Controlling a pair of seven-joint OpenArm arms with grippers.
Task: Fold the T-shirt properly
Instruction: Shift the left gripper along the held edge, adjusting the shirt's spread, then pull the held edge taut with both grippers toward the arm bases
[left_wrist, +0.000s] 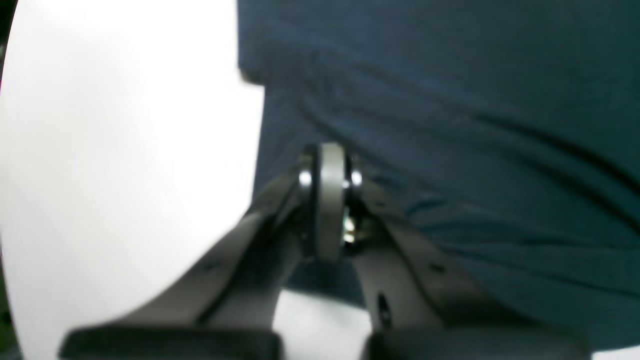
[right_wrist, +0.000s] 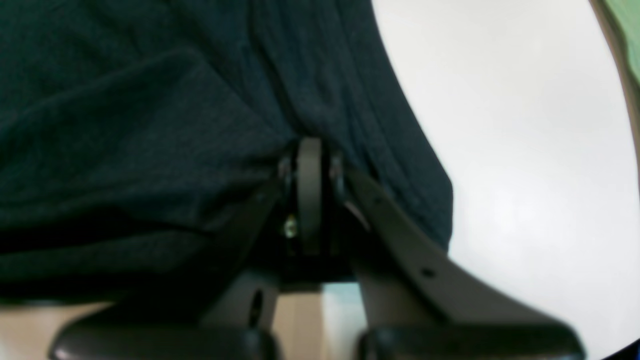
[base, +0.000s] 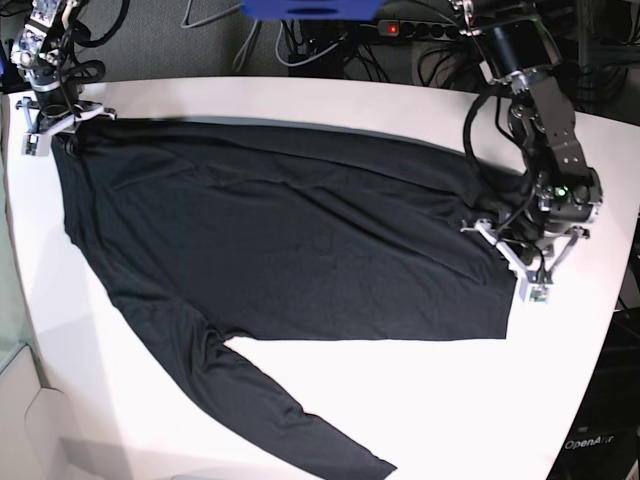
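Across a white table (base: 330, 95), spread nearly flat: the T-shirt (base: 290, 240), dark and plain, body stretched from the far left corner to the right edge, one long sleeve trailing toward the near edge. Pinched at its right side by the left gripper (left_wrist: 330, 165), jaws closed tight on a fold of the cloth beside bare tabletop. Held at the far left corner by the right gripper (right_wrist: 310, 150), jaws likewise clamped on fabric. Beyond the table, cables (base: 300, 45) and a power strip (base: 415, 28) on grey floor.
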